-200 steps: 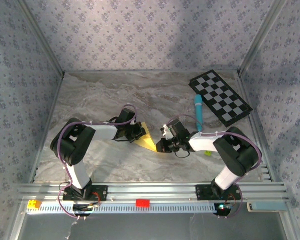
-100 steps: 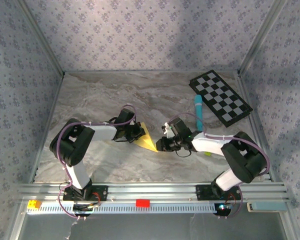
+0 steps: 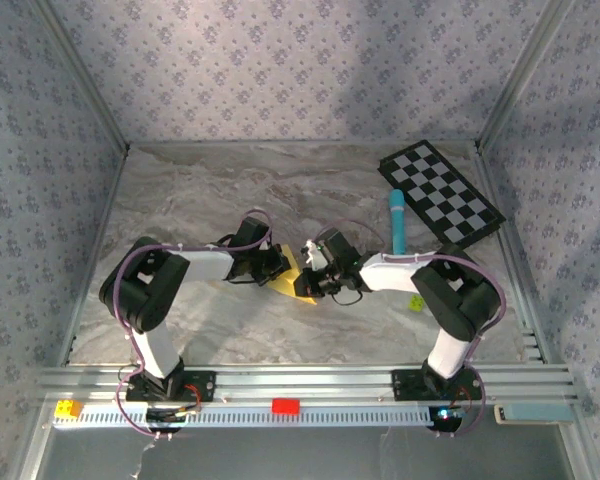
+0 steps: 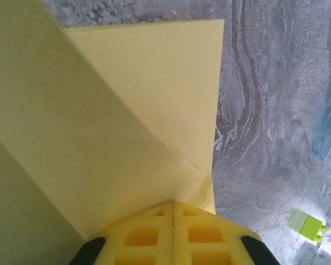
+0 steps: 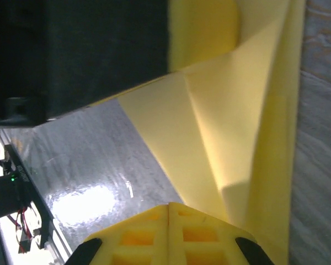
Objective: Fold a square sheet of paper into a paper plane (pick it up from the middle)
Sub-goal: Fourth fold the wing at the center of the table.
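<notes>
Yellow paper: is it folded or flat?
Folded. The yellow paper has a slanted crease with one layer lying over another.

Checkered board [image 3: 442, 195] far right — blue marker [image 3: 397, 222] beside it, green block [image 3: 416, 302] nearer.

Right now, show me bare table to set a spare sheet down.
Bare: the far-left table behind the left arm, and the near strip before the aluminium rail. Crowded: the centre, where left gripper and right gripper crowd the yellow paper, and the far right, with checkered board and blue marker.
</notes>
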